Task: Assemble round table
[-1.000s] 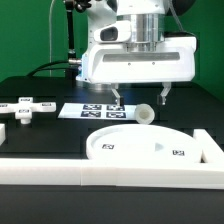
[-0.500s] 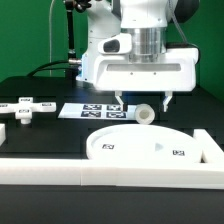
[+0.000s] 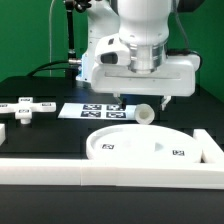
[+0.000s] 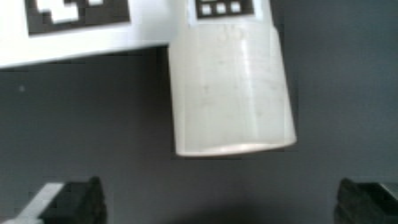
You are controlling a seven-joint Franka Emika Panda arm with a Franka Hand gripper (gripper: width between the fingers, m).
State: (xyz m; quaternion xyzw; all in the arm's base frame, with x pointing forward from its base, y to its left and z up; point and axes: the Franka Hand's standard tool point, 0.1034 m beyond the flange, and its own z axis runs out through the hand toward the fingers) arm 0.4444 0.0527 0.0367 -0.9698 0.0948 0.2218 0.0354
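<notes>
The white cylinder post (image 3: 146,113) lies on its side on the black table, just beyond the wide rimmed disc (image 3: 150,147). In the wrist view the post (image 4: 228,90) lies lengthwise, one end on the marker board, a tag at that end. My gripper (image 3: 140,101) hangs above the post, tilted, jaws wide open and empty; its fingertips (image 4: 68,202) show dark at the frame's edge, apart from the post, and the gripper's middle (image 4: 221,205) is over bare table. The cross-shaped piece (image 3: 24,107) lies at the exterior view's left.
The marker board (image 3: 105,110) lies flat behind the post; it also shows in the wrist view (image 4: 71,30). Long white rails (image 3: 60,170) run along the front and the exterior view's right side (image 3: 208,148). A small white block (image 3: 3,132) sits at the left.
The gripper has rotated and tilted above the post while shifting slightly. The post, disc and cross piece have not moved.
</notes>
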